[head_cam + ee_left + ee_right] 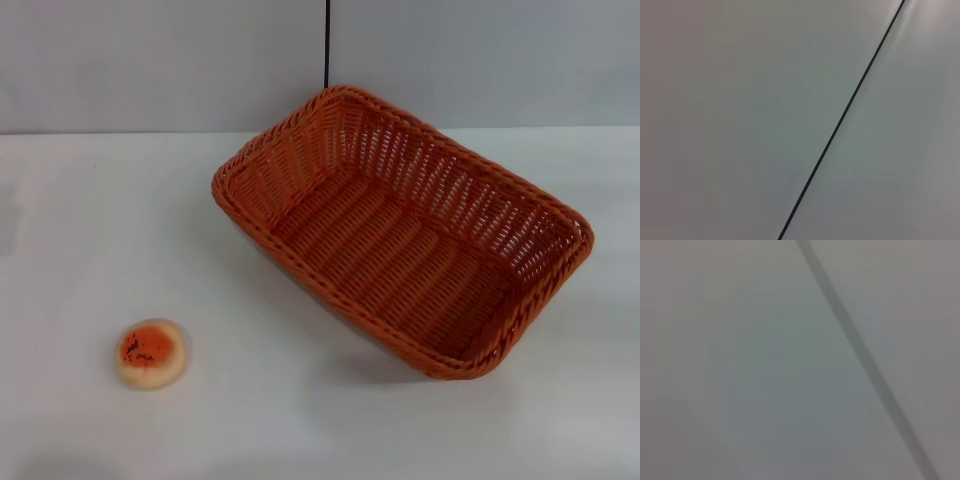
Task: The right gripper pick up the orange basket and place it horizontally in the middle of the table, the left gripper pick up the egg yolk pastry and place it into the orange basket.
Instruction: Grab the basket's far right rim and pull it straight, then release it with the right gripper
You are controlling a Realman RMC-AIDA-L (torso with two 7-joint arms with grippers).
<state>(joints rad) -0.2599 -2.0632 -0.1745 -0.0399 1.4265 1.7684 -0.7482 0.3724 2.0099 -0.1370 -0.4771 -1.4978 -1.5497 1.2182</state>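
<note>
An orange basket (400, 235) is sitting askew on the bench (80, 220) — light, stiff, graspable by its rim; neither end effector is showing.

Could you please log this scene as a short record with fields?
orange basket: on the table's right half, turned diagonally, empty
egg yolk pastry: on the table's front left, orange speckled face up, apart from the basket
table: white
left gripper: not in view
right gripper: not in view
wrist views: only a plain grey surface with a dark line
task progress: not started
</note>
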